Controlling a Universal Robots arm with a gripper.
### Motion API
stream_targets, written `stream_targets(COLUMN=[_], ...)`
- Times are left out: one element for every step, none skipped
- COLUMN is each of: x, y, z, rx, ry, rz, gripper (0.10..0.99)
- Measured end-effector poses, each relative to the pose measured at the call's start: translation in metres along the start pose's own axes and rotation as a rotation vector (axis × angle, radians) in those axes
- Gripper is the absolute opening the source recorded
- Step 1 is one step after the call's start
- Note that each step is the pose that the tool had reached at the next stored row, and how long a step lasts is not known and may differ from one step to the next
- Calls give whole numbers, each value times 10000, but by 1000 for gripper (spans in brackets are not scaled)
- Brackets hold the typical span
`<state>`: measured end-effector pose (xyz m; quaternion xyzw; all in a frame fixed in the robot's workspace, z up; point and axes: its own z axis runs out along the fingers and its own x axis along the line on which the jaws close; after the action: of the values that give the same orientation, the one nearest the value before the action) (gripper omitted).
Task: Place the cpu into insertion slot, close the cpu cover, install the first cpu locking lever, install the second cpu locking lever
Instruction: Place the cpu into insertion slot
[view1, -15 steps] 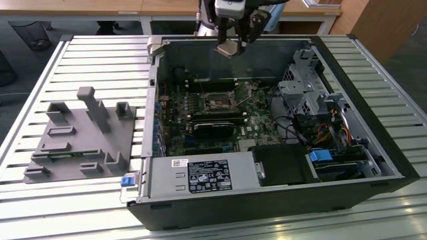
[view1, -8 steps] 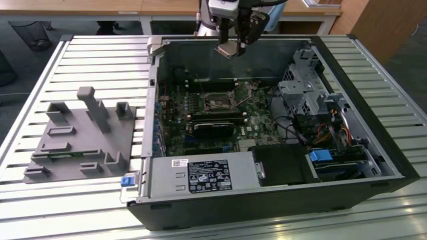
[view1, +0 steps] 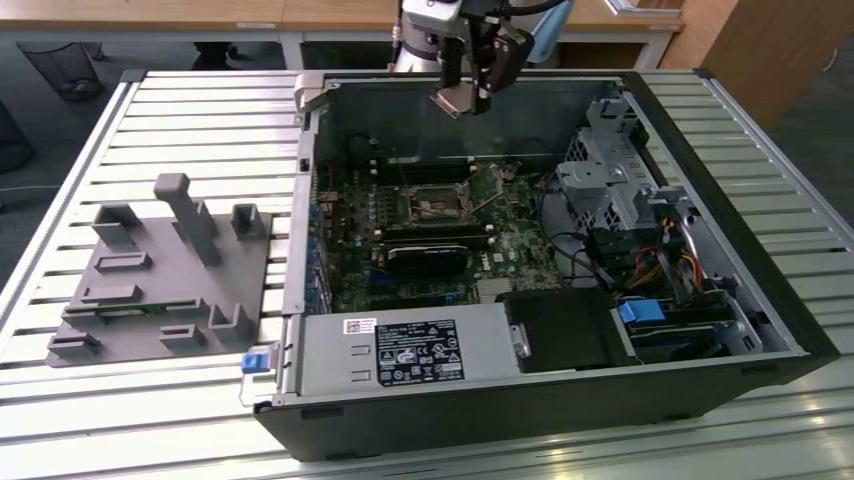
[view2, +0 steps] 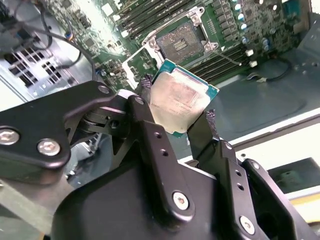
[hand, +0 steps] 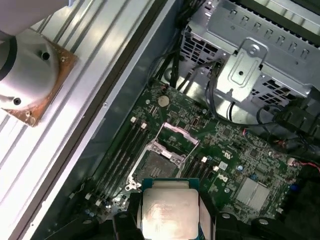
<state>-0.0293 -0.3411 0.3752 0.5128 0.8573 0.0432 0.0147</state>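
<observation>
The cpu, square with no marked long axis, is clamped by two opposite edges in the hand, its metal top turned toward both wrist cameras. In the exterior view it is held in the air at twelve o'clock from the insertion slot, which is seen uncovered, the cpu cover being raised, inside the open case.

I log: cpu top dull silver-brown, edge green; claw black; circuit board green; desk pale grey, slat-striped.
</observation>
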Motion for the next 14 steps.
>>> stream_targets(x=[0,0,0,0,0,0,1,1,1,1,1,1,1,1], y=[0,0,0,-1,-1,-1,0,-1,-1,-1,-1,-1,-2,-2], z=[2,3,6,8,9,10,12,14,17,20,23,26,30,33], rx=[-3,-6,-10,-13,-15,-16,-19,-22,-25,-29,-31,-33,-37,-40], ry=[-15,-29,-45,-56,-67,-79,-90,-102,-114,-127,-142,-157,-170,-183], rz=[168,330,499,634,756,877,1006,1146,1283,1428,1596,1751,1899,2049], gripper=[541,541,541,541,541,541,541,541,541,541,541,541,541,541])
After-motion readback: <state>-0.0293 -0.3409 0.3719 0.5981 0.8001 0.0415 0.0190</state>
